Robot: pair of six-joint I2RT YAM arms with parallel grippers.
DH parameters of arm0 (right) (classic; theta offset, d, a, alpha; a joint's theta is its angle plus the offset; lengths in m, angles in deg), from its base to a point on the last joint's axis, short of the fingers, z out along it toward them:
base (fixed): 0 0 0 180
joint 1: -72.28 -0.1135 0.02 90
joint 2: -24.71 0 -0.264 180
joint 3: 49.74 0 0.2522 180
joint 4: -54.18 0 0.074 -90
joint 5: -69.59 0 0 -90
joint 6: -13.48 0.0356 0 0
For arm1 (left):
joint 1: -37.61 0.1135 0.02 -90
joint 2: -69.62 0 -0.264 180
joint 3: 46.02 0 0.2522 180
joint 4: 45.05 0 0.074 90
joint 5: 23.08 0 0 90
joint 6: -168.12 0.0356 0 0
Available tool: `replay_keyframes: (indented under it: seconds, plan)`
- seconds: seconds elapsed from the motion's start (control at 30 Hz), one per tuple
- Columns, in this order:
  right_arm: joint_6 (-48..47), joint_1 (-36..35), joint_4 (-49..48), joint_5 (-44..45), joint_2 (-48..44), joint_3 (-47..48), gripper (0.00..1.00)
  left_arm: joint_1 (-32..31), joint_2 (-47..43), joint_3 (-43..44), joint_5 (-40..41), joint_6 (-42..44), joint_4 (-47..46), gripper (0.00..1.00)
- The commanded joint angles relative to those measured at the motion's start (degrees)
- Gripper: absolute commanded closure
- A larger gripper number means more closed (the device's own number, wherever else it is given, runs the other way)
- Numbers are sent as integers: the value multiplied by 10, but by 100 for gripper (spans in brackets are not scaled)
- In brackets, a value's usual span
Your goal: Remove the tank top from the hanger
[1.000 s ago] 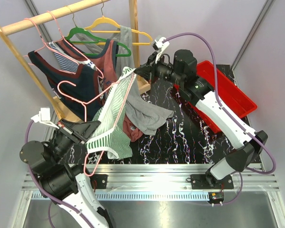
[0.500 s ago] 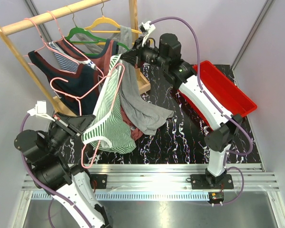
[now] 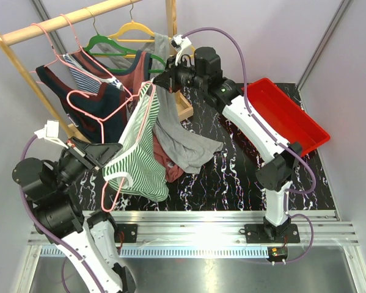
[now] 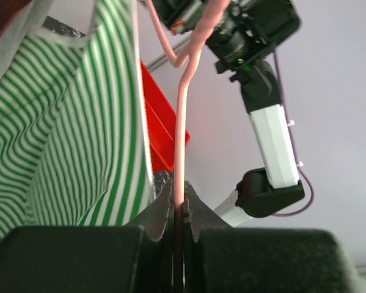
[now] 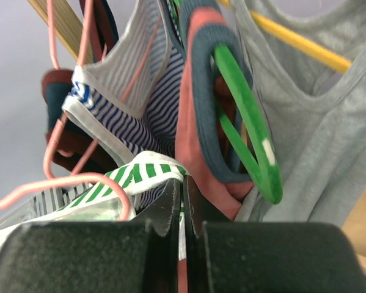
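A green-and-white striped tank top (image 3: 140,162) hangs stretched on a pink wire hanger (image 3: 111,194) between my two arms. My left gripper (image 3: 115,149) is shut on the hanger's wire (image 4: 181,122), and the wire runs straight up out of the left gripper (image 4: 179,196). The striped cloth (image 4: 66,140) lies to the left of it. Up by the rack, my right gripper (image 3: 162,79) is shut on the tank top's white-edged strap (image 5: 143,174). A thin strip of that strap is pinched in the right gripper (image 5: 183,183). A curve of the pink hanger (image 5: 60,189) lies just left of it.
A wooden rack (image 3: 66,18) at the back left carries more tank tops on pink, green (image 5: 250,140) and yellow hangers, close around my right gripper. A grey tank top (image 5: 317,122) hangs right of it. Loose clothes (image 3: 186,149) lie mid-table. A red bin (image 3: 286,116) stands at the right.
My right gripper has swung left and up to the rack, drawing the strap with it. The left arm and hanger shifted slightly left, and the tank top now hangs more upright.
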Motion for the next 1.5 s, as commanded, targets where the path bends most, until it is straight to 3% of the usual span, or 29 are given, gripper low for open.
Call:
replay_keyframes:
  seconds: [0.0, 0.1, 0.2, 0.37, 0.53, 0.6, 0.67, 0.7, 0.77, 0.8, 1.1, 1.3, 1.47]
  plan:
    - [-5, 12, -5, 23, -16, -17, 97, -22, 8, 31, -40, -28, -70, 100]
    - [1, 12, -19, -20, -22, -28, 93, -27, 17, 31, -35, -19, -70, 100]
    - [-1, 15, -16, -16, -32, -45, 100, -27, 27, 33, -27, -39, -103, 100]
    - [7, 53, -55, -49, -84, -122, 100, -27, 59, 31, -4, -99, -244, 100]
    - [-48, 71, -161, -284, -161, -270, 100, -48, 99, 38, 43, -130, -362, 100]
    - [-42, 70, -203, -316, -191, -314, 100, -112, 128, 53, 73, -91, -361, 100]
    - [-42, 66, -203, -343, -193, -310, 100, -195, 155, 76, 155, -42, -333, 100]
    - [-46, 60, -197, -358, -192, -303, 100, -293, 192, 88, 187, 18, -300, 100]
    - [-60, 50, -173, -365, -187, -283, 100, -420, 243, 152, 276, 113, -266, 100]
    - [-68, 46, -171, -362, -188, -278, 100, -444, 290, 177, 293, 133, -253, 100]
    - [-130, 40, -87, -319, -258, -333, 100, -461, 375, 252, 336, 155, -356, 100]
    - [-132, 83, -121, -277, -330, -378, 100, -471, 347, 179, 415, 187, -453, 100]
    - [-152, 98, -85, -314, -333, -371, 100, -503, 332, 99, 454, 226, -555, 100]
